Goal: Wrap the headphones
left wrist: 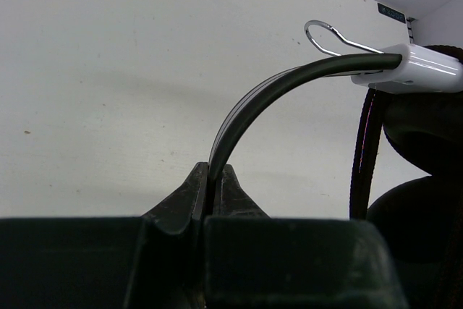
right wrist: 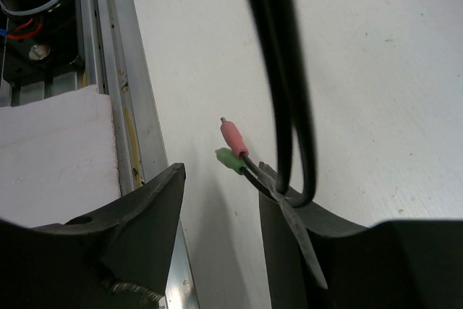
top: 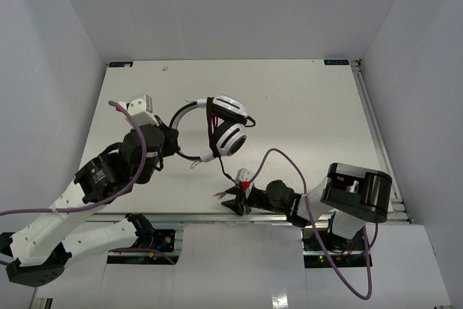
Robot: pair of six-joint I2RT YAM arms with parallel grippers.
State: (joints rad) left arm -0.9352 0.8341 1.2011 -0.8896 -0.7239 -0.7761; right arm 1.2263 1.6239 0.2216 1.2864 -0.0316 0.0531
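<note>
The headphones [top: 215, 127] are a little left of mid-table [top: 318, 106]. Their two cups [top: 233, 137] are bunched together on the right, and the headband [left wrist: 246, 106] arcs off to the left. The left gripper [left wrist: 213, 182] is pinched tight on that thin band. The shells are white, the cushions black, and several turns of dark cord cross the cups.

From the cups the loose cord [right wrist: 289, 70] drops toward the near edge and reaches the right gripper [right wrist: 221, 171], which is far closer to the free end. Its jaws stand apart with a clear gap and clamp nothing. A loop of the cord is hooked over one of its fingers [right wrist: 318, 236], and the pink and green plugs [right wrist: 231, 146] poke out just ahead of the gap (I can't tell whether the loop is taut).

So the slack runs along a line from this pincer up and left to the cups. I'd judge the next turn needs the right arm to carry the loop that way while the left holds the band.
</note>
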